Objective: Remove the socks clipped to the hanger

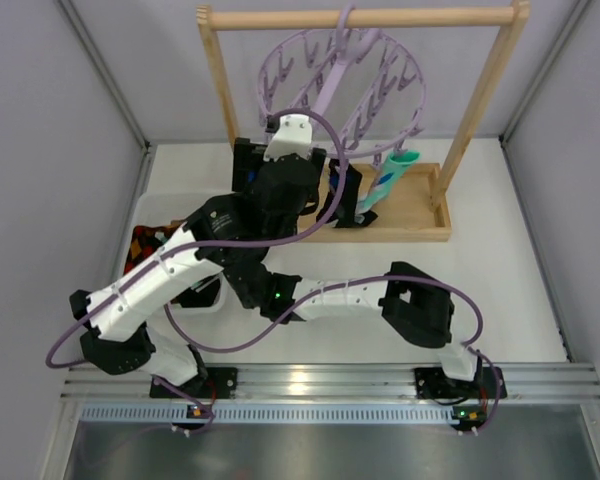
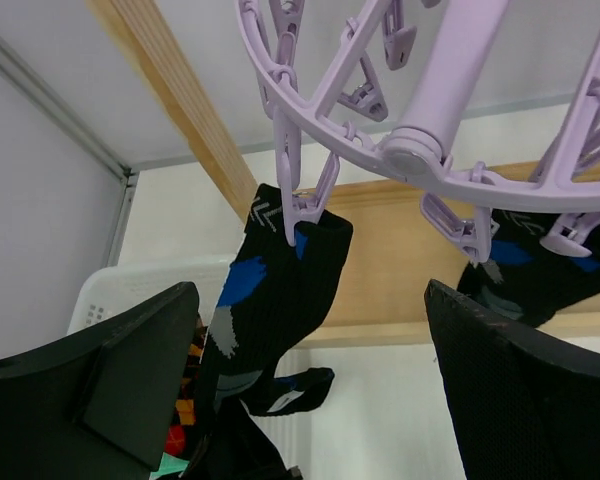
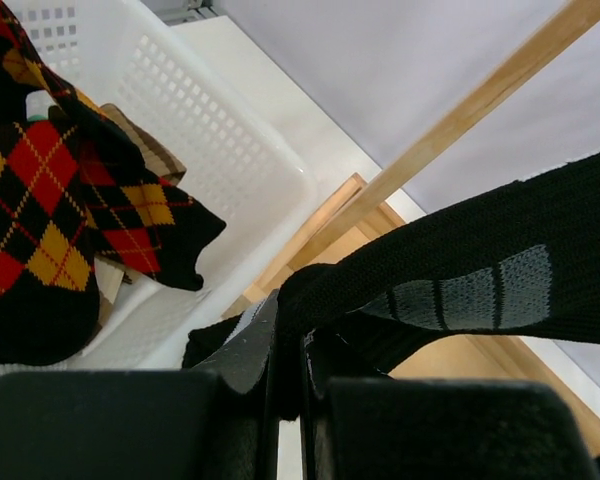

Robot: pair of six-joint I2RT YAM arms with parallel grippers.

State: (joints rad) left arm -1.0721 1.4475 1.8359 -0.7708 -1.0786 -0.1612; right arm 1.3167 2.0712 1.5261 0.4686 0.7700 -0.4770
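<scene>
The lavender hanger (image 1: pixel 340 85) hangs from the wooden rack; it fills the top of the left wrist view (image 2: pixel 420 150). A black sock with blue and grey patches (image 2: pixel 270 310) hangs from one of its clips. A second black sock (image 2: pixel 540 270) is clipped at the right. A teal-and-white sock (image 1: pixel 390 180) hangs at the ring's right side. My left gripper (image 2: pixel 312 300) is open just below the ring, its jaws on either side of the black sock without touching it. My right gripper (image 3: pixel 290 330) is shut on the low end of a black sock (image 3: pixel 460 270), which stretches up and right.
A white basket (image 3: pixel 210 150), also in the top view (image 1: pixel 150 215), sits left of the rack. It holds an argyle sock (image 3: pixel 60 200) and a brown striped sock (image 3: pixel 145 150). The wooden rack (image 1: pixel 220 90) has posts and a base tray. The left arm hides the right gripper from above.
</scene>
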